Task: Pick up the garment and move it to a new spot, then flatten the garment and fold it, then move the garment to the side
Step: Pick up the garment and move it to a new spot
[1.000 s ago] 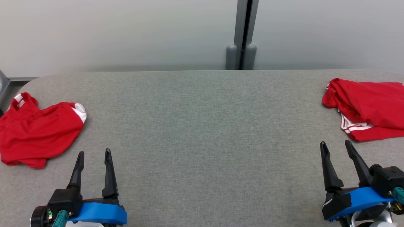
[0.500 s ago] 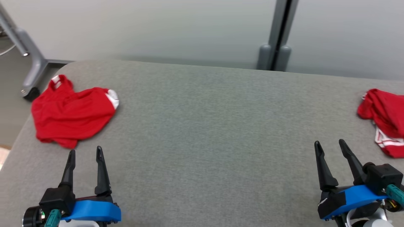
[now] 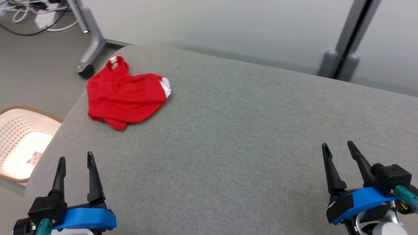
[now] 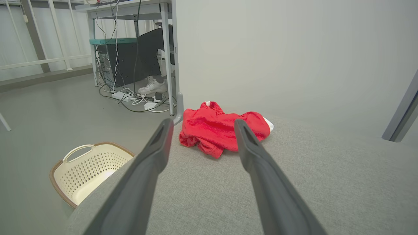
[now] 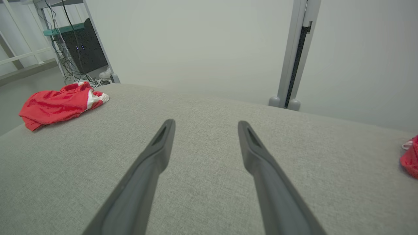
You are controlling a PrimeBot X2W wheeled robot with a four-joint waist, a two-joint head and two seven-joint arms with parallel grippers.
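Note:
A crumpled red garment [image 3: 124, 98] with white trim lies near the far left corner of the grey padded table [image 3: 235, 137]. My left gripper [image 3: 75, 156] hovers open and empty at the near left edge, well short of the garment. In the left wrist view the garment [image 4: 222, 130] lies straight ahead beyond the spread fingers of the left gripper [image 4: 203, 121]. My right gripper [image 3: 337, 144] stands open and empty at the near right. The right wrist view has the right gripper [image 5: 206, 121] over bare table, with the garment [image 5: 55, 104] far to its left.
A second red garment [image 5: 409, 160] pokes in at the right edge of the right wrist view. A cream perforated basket [image 3: 23, 140] stands on the floor left of the table. Beyond it are a desk leg on a caster [image 3: 86, 70], cables and a white shoe [image 4: 152, 87].
The head camera has swung left, so the whole picture has shifted right and the right-hand garment has left it. Both grippers stay open. Nothing on the table has moved.

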